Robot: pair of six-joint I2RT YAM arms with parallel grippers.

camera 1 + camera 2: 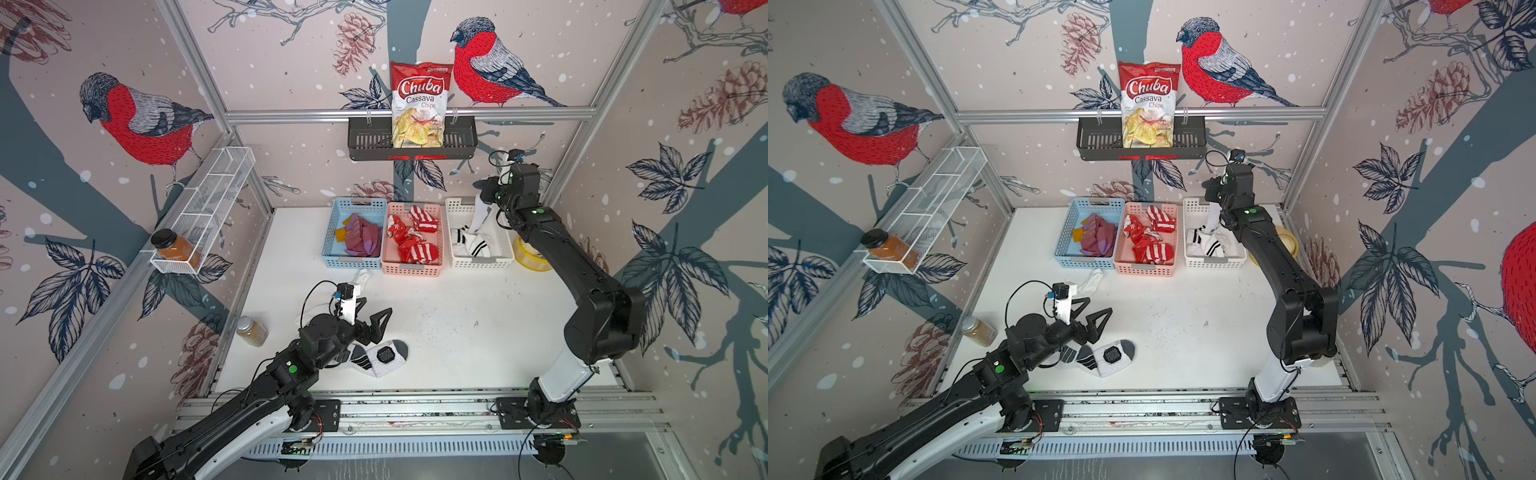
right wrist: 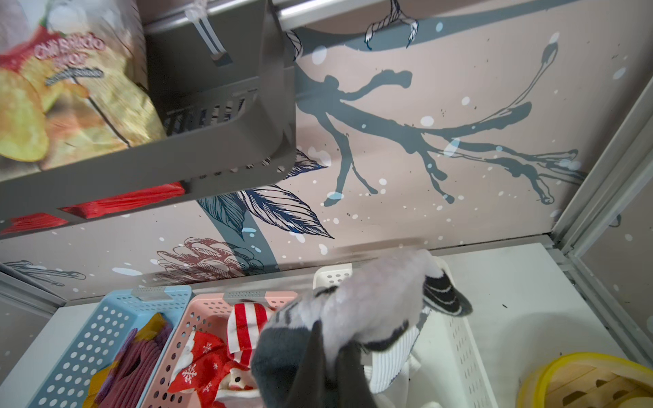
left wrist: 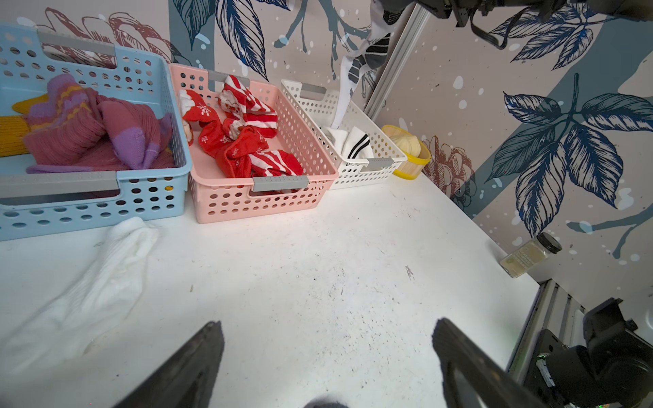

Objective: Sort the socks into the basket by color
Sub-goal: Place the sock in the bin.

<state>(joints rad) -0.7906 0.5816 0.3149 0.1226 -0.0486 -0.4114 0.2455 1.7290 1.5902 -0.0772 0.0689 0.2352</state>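
Arm raised, my right jaws clamp a white, grey-patched knit sock [image 1: 481,214] dangling below them over the white perforated plastic basket [image 1: 498,262]; left jaws gape low over the desk [image 1: 457,332].

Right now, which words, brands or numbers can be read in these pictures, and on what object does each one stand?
"Chuba": brand on the chips bag in the black wall basket.
"Cassava": same bag, under the brand.
"Chips": same bag, below that.
Small print on the bag: too small to read.
Label on the glass jar: too small to read.
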